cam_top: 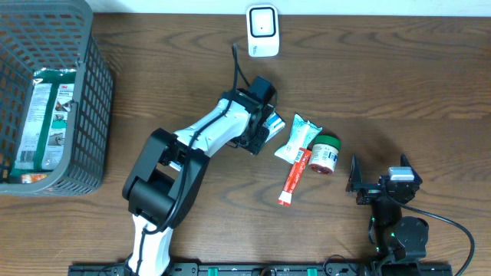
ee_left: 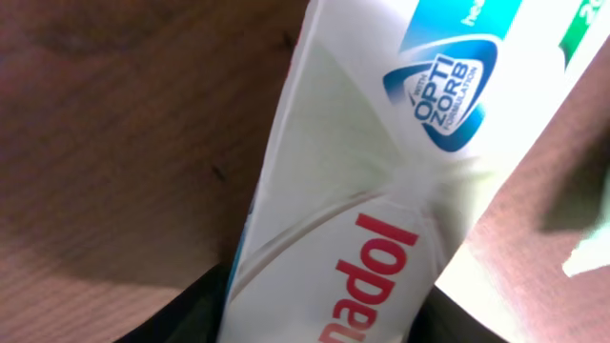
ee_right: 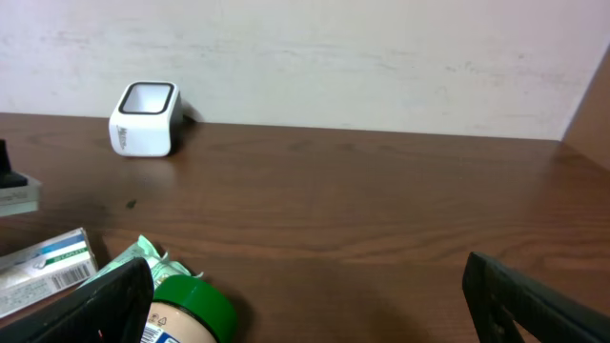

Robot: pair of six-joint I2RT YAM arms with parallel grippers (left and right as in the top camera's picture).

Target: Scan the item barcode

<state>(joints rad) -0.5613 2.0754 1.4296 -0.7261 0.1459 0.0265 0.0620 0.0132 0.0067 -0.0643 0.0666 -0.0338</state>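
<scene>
Locate box [cam_top: 275, 123] mid-table beneath left claw [cam_top: 261, 135], just left of pouch [cam_top: 301, 136]. Treat as probably light, stiff cardboard, smooth and crushable; grasp across narrow sides, barcode kept clear. Left claw at box, grip impossible to confirm; right claw [cam_top: 379, 175] spread open, empty. Count: one basket [cam_top: 97, 115], one packet [cam_top: 38, 115] inside, one tube [cam_top: 294, 176], one pouch, one scanner [cam_top: 262, 31], one box, one jar [cam_top: 325, 153].
</scene>
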